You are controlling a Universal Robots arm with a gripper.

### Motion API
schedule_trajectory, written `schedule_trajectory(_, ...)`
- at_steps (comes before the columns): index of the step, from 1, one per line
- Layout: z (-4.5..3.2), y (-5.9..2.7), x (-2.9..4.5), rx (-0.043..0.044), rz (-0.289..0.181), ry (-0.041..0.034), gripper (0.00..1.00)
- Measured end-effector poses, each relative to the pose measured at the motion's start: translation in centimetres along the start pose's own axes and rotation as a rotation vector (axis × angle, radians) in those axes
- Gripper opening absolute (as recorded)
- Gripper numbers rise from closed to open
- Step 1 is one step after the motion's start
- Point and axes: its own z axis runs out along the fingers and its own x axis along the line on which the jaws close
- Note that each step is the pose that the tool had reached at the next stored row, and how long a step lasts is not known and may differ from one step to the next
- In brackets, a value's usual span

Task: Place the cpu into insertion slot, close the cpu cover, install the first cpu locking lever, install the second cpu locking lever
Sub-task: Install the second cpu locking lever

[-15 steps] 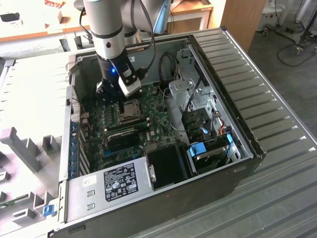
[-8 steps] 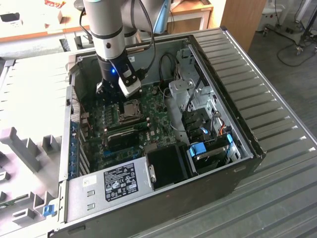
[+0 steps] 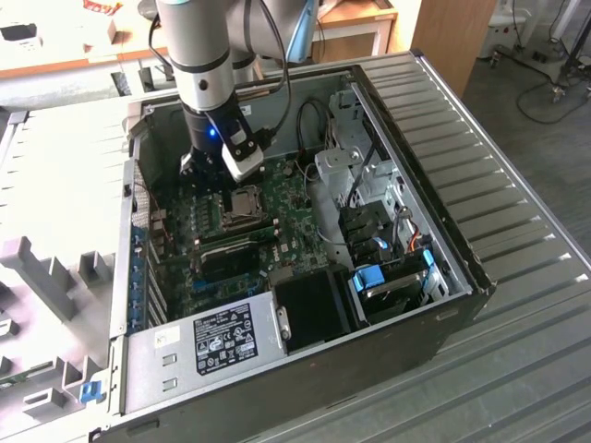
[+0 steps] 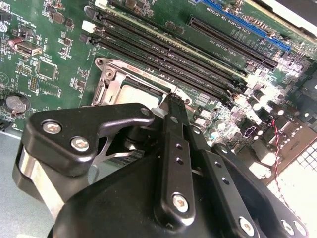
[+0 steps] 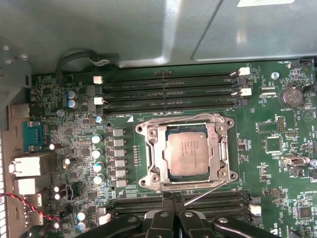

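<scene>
Presently at the lever stage, judged from layout: cpu (image 5: 186,153) seated flat in insertion slot (image 5: 154,169), cpu cover (image 5: 216,151) down around it as a grey frame, one thin wire locking lever (image 5: 208,192) slanting loose off the socket's corner toward the hand (image 5: 172,219). Hand poised just beside the socket edge, fingers drawn together, nothing seen gripped. For a clean latch: press on the lever's end only, well off the memory slots (image 5: 168,91). Open computer case (image 3: 517,166) on counter (image 3: 517,388), holding motherboard (image 5: 277,163), power supply (image 3: 217,341) and blue-tabbed drive bay (image 3: 392,277)

Bright daylight, glare on metal, sharp
</scene>
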Motion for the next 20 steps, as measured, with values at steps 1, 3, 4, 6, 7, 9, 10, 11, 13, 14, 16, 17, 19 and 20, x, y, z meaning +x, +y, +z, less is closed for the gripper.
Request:
schedule_trajectory(1, 0.00, -0.03, -0.02, -0.0001, 0.000, 0.0000, 0.10)
schedule_trajectory(3, 0.00, -0.08, -0.07, 0.0000, 0.000, 0.0001, 0.10)
schedule_trajectory(4, 0.00, -0.11, -0.09, 0.0000, 0.000, 0.0001, 0.10)
schedule_trajectory(6, 0.00, -0.17, -0.13, 0.0000, 0.000, 0.0001, 0.10)
schedule_trajectory(7, 0.00, -0.20, -0.15, 0.0000, 0.000, 0.0001, 0.10)
schedule_trajectory(9, 0.00, -0.27, -0.17, -0.0001, 0.000, 0.0000, 0.10)
schedule_trajectory(10, 0.01, -0.28, -0.17, -0.0001, 0.000, 0.0000, 0.10)
schedule_trajectory(11, 0.03, -0.30, -0.15, -0.0002, 0.000, 0.0000, 0.10)
schedule_trajectory(13, 0.09, -0.33, -0.07, 0.0001, 0.000, 0.0000, 0.10)
schedule_trajectory(14, 0.17, -0.35, -0.03, 0.0000, 0.000, -0.0001, 0.10)
schedule_trajectory(16, 0.33, -0.39, 0.05, 0.0001, 0.000, -0.0002, 0.10)
schedule_trajectory(17, 0.41, -0.41, 0.08, 0.0000, 0.000, -0.0002, 0.10)
schedule_trajectory(19, 0.57, -0.44, 0.16, -0.0001, 0.000, -0.0003, 0.10)
schedule_trajectory(20, 0.66, -0.46, 0.19, -0.0001, 0.000, -0.0004, 0.10)
